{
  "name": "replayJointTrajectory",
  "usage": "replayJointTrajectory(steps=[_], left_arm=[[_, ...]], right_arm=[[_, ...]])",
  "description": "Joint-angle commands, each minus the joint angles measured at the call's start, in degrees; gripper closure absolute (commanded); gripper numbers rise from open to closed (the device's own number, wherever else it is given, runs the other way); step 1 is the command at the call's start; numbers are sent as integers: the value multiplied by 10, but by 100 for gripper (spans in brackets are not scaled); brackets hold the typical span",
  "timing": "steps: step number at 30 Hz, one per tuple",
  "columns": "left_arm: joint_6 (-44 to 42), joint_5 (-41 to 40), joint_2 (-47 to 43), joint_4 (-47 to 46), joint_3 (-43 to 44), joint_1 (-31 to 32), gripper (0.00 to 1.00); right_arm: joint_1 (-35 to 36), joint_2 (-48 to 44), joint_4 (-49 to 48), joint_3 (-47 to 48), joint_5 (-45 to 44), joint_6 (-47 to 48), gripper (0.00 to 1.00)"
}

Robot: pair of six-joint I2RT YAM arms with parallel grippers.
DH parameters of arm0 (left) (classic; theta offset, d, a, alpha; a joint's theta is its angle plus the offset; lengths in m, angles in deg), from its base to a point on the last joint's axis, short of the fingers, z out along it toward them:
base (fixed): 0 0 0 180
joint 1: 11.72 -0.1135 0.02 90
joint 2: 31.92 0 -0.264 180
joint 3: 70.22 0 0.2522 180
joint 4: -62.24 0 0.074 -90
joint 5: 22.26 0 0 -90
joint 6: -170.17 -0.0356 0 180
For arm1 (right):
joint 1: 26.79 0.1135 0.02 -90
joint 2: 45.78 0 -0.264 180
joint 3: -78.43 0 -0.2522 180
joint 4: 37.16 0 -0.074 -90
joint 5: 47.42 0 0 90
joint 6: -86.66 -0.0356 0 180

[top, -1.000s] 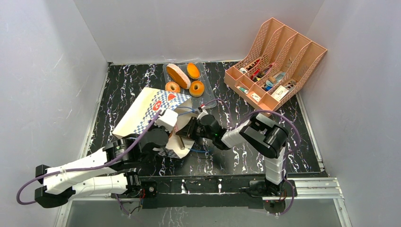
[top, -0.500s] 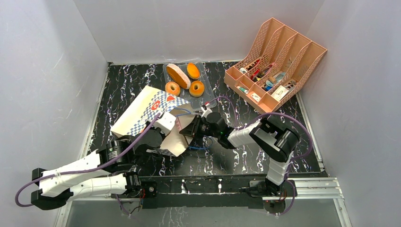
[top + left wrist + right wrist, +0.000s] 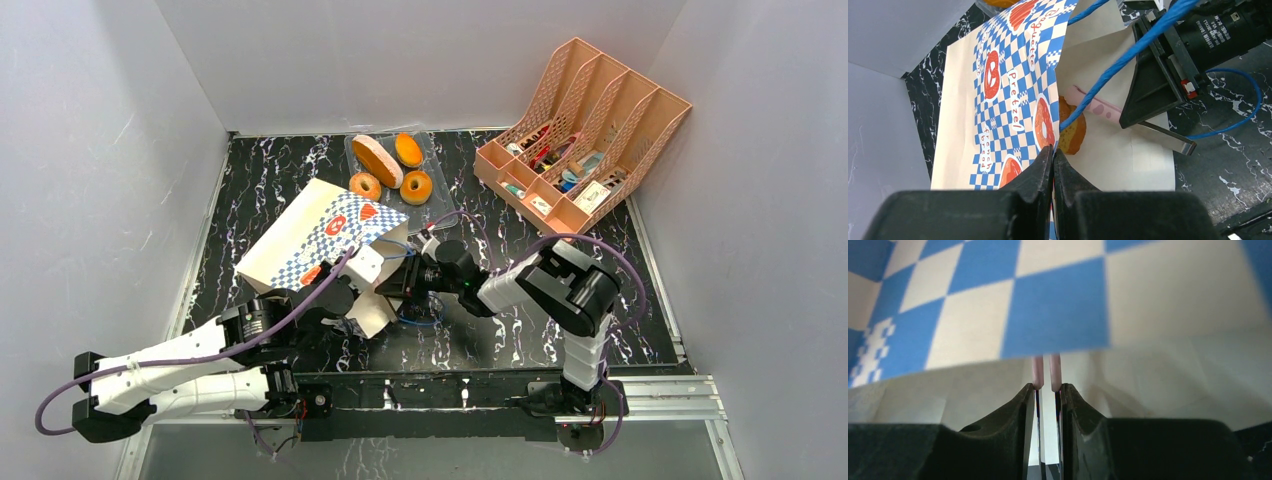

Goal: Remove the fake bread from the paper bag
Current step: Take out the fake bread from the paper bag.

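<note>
Mid-frame, paper bag (image 3: 300,235) lies tipped, long axis diagonal, mouth facing right; left gripper (image 3: 1053,152) pinches rim, right gripper (image 3: 1046,386) slightly parted.

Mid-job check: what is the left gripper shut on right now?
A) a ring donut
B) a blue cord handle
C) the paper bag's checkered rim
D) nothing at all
C: in the left wrist view the left gripper pinches the checkered edge of the paper bag at its mouth.
</note>
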Motion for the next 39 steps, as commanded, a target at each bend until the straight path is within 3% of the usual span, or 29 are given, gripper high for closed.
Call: replayJointTrajectory(steps=[1,11,16,31,39], left_arm=[[-10,5,-4,-19,-4,0,100],[-4,20,6,-21,-7,-1,100],[0,24,5,-19,-10,-1,100],[3,27,-7,-10,-11,-2,100],[2,34,-12,-9,-10,-1,100]], right_arm=[[-2,22,-71,4,24,-23,79],[-2,43,-109,15,39,-46,76],[-2,64,-183,7,52,-87,74],[-6,83,-180,22,48,-72,69],[-7,82,-132,38,39,-37,68]])
